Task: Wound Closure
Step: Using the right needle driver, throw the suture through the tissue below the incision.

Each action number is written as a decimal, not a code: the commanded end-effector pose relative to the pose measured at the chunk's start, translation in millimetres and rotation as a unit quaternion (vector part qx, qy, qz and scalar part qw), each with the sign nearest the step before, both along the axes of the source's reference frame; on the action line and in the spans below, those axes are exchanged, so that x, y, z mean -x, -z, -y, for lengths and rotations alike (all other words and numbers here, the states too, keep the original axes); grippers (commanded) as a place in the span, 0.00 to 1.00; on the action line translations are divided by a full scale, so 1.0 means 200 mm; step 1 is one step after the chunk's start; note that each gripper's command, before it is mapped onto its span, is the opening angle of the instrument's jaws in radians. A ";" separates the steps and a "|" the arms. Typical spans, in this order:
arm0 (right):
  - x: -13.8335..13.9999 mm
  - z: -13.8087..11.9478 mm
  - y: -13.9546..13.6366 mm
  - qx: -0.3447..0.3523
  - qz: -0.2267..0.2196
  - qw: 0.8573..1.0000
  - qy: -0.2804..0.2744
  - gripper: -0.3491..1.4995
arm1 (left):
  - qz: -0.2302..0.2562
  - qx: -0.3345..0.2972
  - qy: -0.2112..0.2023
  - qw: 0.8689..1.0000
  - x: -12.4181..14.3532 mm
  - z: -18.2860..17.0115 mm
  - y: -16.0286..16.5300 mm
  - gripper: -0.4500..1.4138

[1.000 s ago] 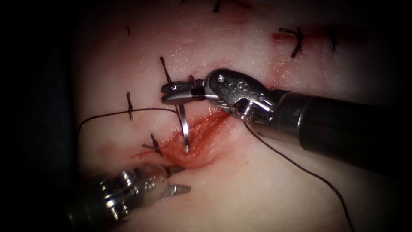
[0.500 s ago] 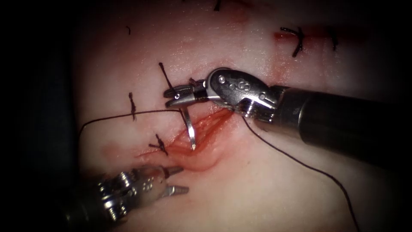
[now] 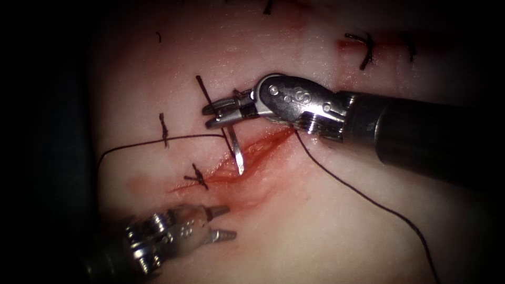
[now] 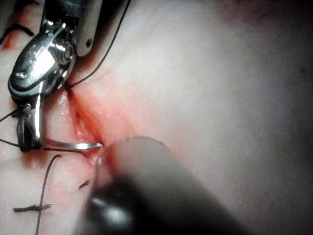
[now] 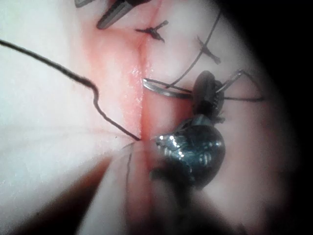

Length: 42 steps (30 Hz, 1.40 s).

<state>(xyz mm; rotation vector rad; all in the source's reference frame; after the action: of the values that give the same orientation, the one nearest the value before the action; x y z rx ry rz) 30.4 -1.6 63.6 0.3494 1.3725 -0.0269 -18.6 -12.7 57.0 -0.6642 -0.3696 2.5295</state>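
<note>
My right tool (image 3: 206, 118) reaches in from the right and is shut on the curved needle (image 3: 235, 152) toward its thread end. The needle hangs down from the jaws, and its tip lies just over the red cut (image 3: 247, 158), not in the tissue (image 3: 326, 210). In the left wrist view the needle (image 4: 68, 144) points at the cut's edge, under the right tool (image 4: 27, 129). The right wrist view has the needle (image 5: 166, 91) across the cut. My left tool (image 3: 230, 222) stands open and holds nothing, below and left of the cut. Dark thread (image 3: 158, 138) runs left from the needle.
A second run of thread (image 3: 368, 200) leaves the cut under the right tool and trails to the lower right. Tied stitches (image 3: 197, 177) with short cut ends sit along the cut's left part, and more stitches (image 3: 363, 50) lie at the upper right.
The right tool has lifted and shifted slightly right, bringing the needle tip up out of the cut. The cut's edges have settled closer together. The left tool has barely moved.
</note>
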 end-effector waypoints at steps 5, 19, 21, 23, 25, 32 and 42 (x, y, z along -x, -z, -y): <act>-0.003 -0.012 0.002 0.067 0.001 0.997 -0.036 0.00 | 0.003 0.000 -0.005 1.000 0.006 -0.001 -0.002 0.35; 0.000 -0.017 -0.003 0.115 0.002 0.990 -0.084 0.00 | 0.004 0.001 -0.006 1.000 0.006 0.000 -0.003 0.35; 0.000 -0.016 -0.003 0.115 -0.002 0.990 -0.078 0.00 | 0.004 0.001 -0.007 1.000 0.006 0.000 -0.003 0.35; 0.000 -0.013 -0.003 0.113 -0.008 0.991 -0.068 0.00 | 0.004 0.001 -0.007 1.000 0.006 0.000 -0.003 0.35; -0.002 -0.011 -0.002 0.111 -0.011 0.992 -0.051 0.00 | 0.004 0.001 -0.007 1.000 0.006 0.000 -0.003 0.35; -0.010 0.000 0.002 0.090 -0.017 0.996 -0.006 0.00 | 0.004 0.000 -0.007 1.000 0.006 0.000 -0.002 0.35; -0.009 0.003 0.001 0.048 0.012 0.999 0.023 0.00 | 0.005 -0.002 -0.008 1.000 0.006 -0.001 -0.001 0.35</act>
<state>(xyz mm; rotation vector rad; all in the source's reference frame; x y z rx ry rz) 31.4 -2.5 63.2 0.3034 1.3340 -0.1151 -19.3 -12.8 56.8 -0.6728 -0.3856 2.5412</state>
